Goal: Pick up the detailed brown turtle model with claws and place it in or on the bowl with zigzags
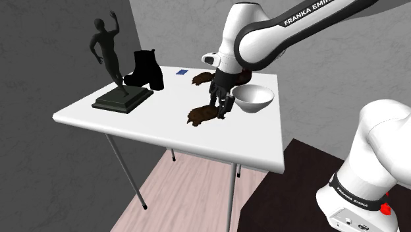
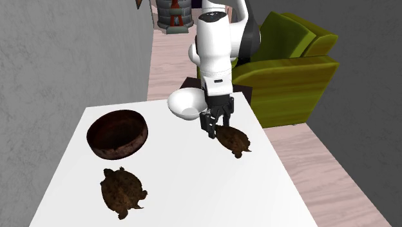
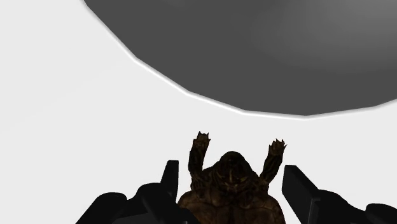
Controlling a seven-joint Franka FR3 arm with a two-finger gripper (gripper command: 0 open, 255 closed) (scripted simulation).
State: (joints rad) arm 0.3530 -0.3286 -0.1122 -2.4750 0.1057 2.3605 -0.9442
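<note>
A brown turtle model [image 2: 234,140] with clawed front legs lies on the white table [image 2: 187,193], close to a white bowl [image 2: 184,104]. My gripper [image 2: 216,128] points down over the turtle's head end. In the wrist view the black fingers [image 3: 169,179] stand open on both sides of the turtle [image 3: 230,184], not shut on it. Its head and claws point toward the bowl's rim [image 3: 191,92]. From the shoulder view the turtle [image 1: 201,116] still looks to rest on the table under the gripper [image 1: 223,109], left of the white bowl [image 1: 253,97].
A second brown turtle [image 2: 122,189] and a dark brown bowl [image 2: 118,133] sit farther along the table. In the shoulder view a dark statue on a base [image 1: 118,92], a black boot [image 1: 145,71] and a small blue card [image 1: 182,72] occupy the far left. A green armchair [image 2: 290,64] stands behind the arm.
</note>
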